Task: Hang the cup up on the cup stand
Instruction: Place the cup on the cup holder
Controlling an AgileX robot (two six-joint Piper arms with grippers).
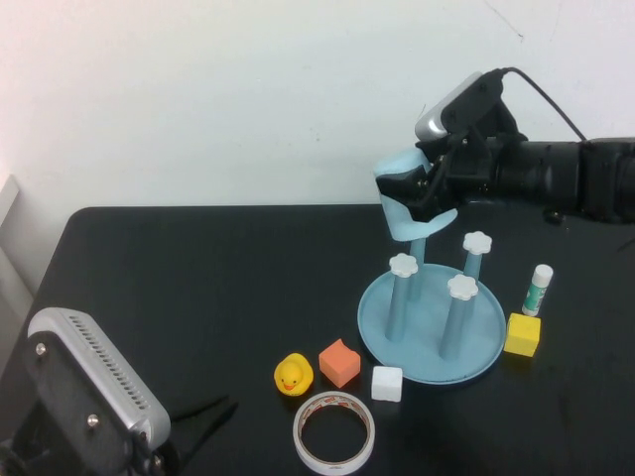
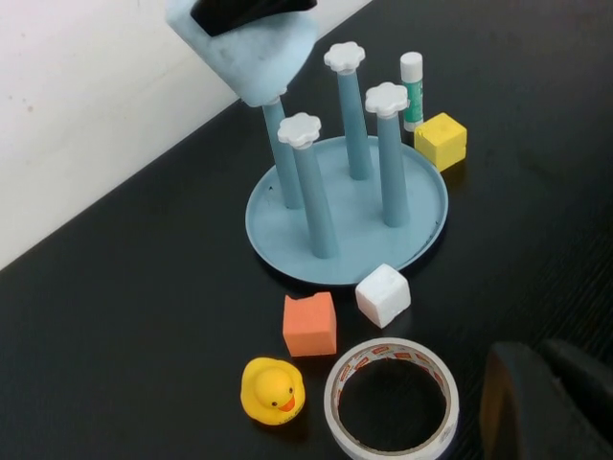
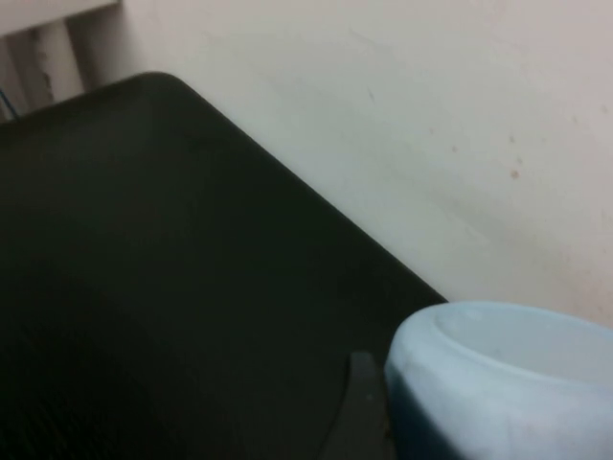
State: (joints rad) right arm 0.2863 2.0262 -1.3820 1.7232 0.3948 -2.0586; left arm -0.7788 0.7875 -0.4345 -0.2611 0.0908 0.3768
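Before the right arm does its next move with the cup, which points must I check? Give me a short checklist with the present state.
1. Cup is upside down over the back post: ok.
2. Post inside the cup's mouth: ok.
3. Right pincer around the cup, above the cup stand: ok.
4. Cup fully down on the post: cannot tell.
5. Left pincer shut, high over the near left of the table: ok.
6. White cube off the stand's dish: ok.
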